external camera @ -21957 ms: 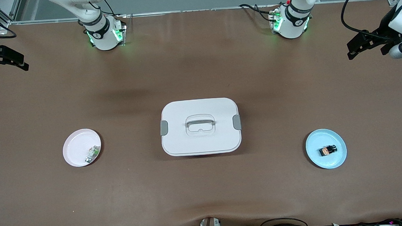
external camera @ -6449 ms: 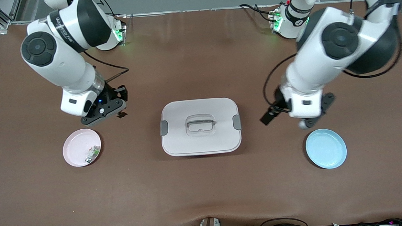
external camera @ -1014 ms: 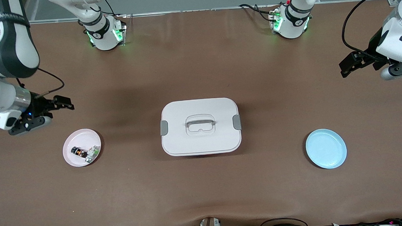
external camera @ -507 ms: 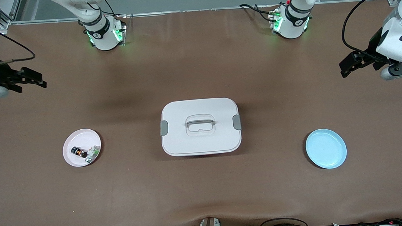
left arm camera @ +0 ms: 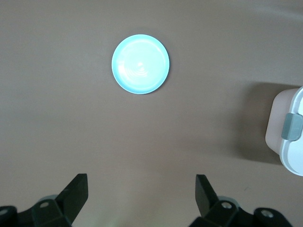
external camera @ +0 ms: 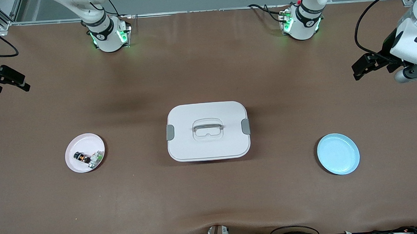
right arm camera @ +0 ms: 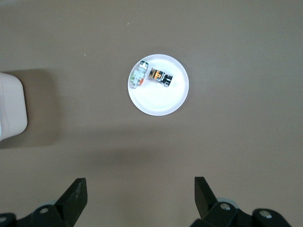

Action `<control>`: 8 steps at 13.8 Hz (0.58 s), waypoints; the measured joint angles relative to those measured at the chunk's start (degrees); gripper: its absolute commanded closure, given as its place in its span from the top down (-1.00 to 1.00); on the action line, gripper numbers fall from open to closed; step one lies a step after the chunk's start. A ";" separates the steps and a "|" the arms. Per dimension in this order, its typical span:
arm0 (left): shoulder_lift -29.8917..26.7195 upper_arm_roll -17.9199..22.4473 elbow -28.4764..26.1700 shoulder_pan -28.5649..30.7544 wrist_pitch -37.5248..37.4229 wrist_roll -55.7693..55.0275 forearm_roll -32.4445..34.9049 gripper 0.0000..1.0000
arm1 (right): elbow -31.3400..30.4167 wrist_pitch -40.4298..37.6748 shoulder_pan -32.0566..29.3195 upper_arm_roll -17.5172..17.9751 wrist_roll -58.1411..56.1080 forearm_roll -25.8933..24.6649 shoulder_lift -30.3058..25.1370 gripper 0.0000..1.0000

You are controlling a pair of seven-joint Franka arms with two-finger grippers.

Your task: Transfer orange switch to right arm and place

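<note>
The orange switch [external camera: 81,157] lies on the pink plate [external camera: 76,164] toward the right arm's end of the table, beside a small greenish-white part [external camera: 95,159]. It also shows in the right wrist view [right arm camera: 160,77] on that plate [right arm camera: 158,101]. My right gripper [external camera: 8,79] is open and empty, high over the table's edge at the right arm's end. My left gripper [external camera: 366,66] is open and empty, high over the table at the left arm's end. The blue plate [external camera: 338,154] is empty; it also shows in the left wrist view [left arm camera: 140,64].
A white lidded box [external camera: 208,131] with grey latches and a handle stands in the middle of the table, between the two plates. Its corner shows in the left wrist view [left arm camera: 289,132] and in the right wrist view [right arm camera: 12,111].
The right gripper has sunk a little and shifted slightly, still at the table's edge. The switch has moved from the blue plate to the pink plate. The left arm has shifted slightly.
</note>
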 measured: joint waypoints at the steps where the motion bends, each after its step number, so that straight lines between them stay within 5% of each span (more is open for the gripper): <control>1: 0.00 0.00 0.00 0.00 0.00 0.00 0.00 1.00 | 0.82 0.10 0.00 0.06 0.63 0.00 0.20 1.00; 8: 0.00 0.00 0.00 0.00 0.00 0.00 0.00 1.00 | 8.40 0.59 -0.05 0.20 1.78 -0.03 3.79 1.00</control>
